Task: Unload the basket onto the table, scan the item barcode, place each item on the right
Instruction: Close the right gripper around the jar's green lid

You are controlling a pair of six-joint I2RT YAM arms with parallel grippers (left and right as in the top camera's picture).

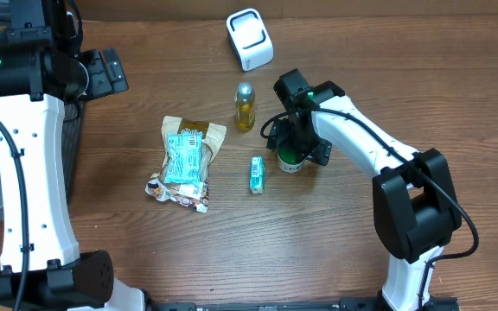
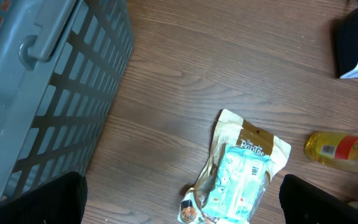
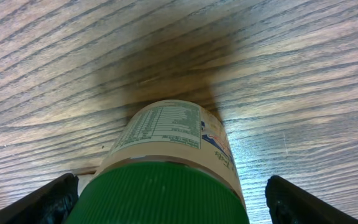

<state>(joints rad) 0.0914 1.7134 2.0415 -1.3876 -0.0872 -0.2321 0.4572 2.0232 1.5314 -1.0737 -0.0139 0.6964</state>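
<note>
1. Right claw [image 1: 294,149]: my jaws are spread wide and grip nothing. They stand on either side of the jar [image 1: 291,159], which sits upright on the table [image 1: 335,259] directly under the claw.

2. Wrist view, right claw [image 3: 173,208]: the jar [image 3: 166,162] fills the gap between my fingers [image 3: 45,202]. Its green lid is nearest the camera and its printed label is in plain view. Bare table shows between the jar and my right-hand finger. On the other side I cannot tell whether the finger touches the jar.

3. Around the right claw, seen from overhead:
- The scanner [image 1: 250,39] is beyond the claw, well apart from it, toward the far edge of the table.
- The bottle [image 1: 245,106] is near the claw, between it and the scanner, set off toward my left arm.
- The carton [image 1: 257,174] lies just beside the claw on the same side.

4. Left claw [image 1: 104,73]: my jaws are fully apart and empty, held above the table. From this claw [image 2: 182,208], the pouches [image 2: 244,171] lie ahead below it, the bottle [image 2: 340,149] is to one side, and the basket [image 2: 42,93] is to the other.
</note>
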